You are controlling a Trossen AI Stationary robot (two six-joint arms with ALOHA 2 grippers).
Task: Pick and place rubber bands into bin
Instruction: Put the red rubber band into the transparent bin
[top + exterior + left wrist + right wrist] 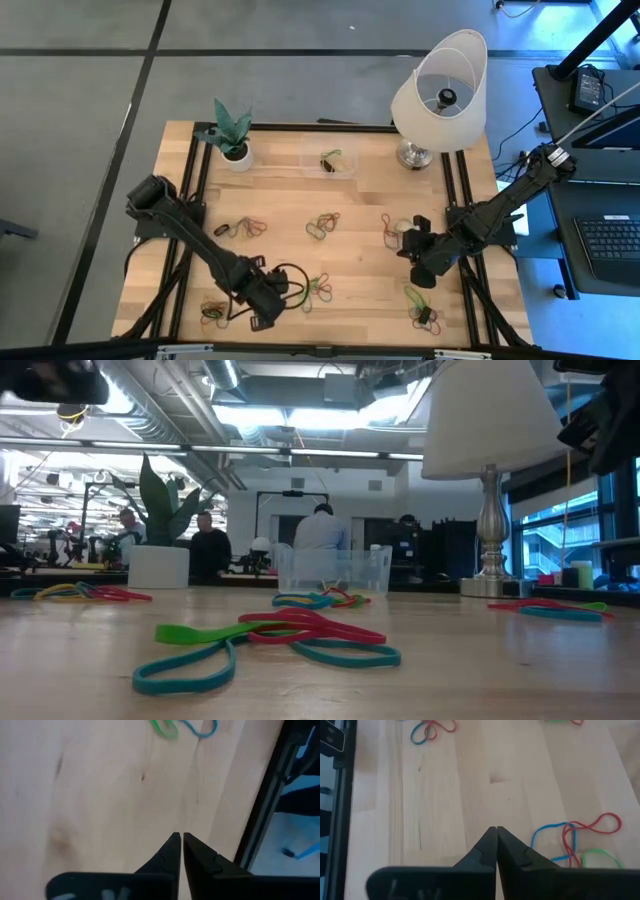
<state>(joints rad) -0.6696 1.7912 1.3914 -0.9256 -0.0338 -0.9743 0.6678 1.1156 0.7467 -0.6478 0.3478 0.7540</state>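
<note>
Bin [331, 160]: clear tub at the far middle of the counter [290, 250], between the plant pot [237, 157] and the lamp [440, 95]; a few bands lie inside it.
Bands [322, 226]: loose clusters spread over the counter: 1 at centre, 1 left of it, 1 near the right arm, others along the near edge.
Left end effector [179, 838]: low over bare wood at the near-left, fingers almost pressed together with a thin slit between them, pinching nothing; a green and blue band lies well ahead of it.
Right end effector [495, 830]: over the right part of the counter, fingers pressed together, empty; a red, blue and green cluster lies just beside it.
Obstacles: the lamp stands just right of the bin, the pot to its left.
Background: people stand in the room beyond the counter.
</note>
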